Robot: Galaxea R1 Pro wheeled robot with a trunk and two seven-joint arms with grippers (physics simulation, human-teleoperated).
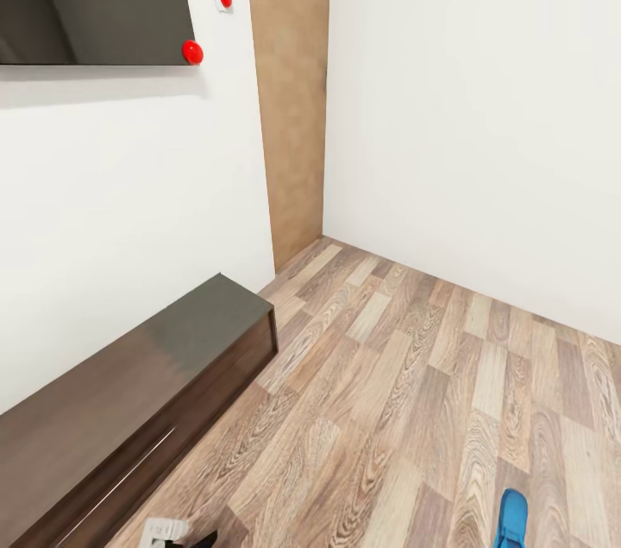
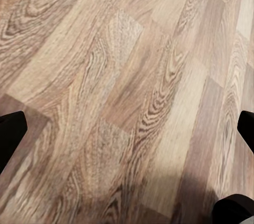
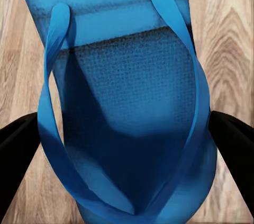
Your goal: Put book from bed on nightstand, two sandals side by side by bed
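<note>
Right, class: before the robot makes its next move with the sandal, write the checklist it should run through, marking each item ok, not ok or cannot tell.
1. Sandal sits between the right hand fingers, which touch both its edges: ok.
2. Grip firm enough to carry it: cannot tell.
3. Left hand open and free, over the wood floor: ok.
4. Head aimed at the drop-off spot by the bed: not ok; it faces the TV cabinet, the brown door and a wall corner.
5. Where the second sandal lies: cannot tell.
</note>
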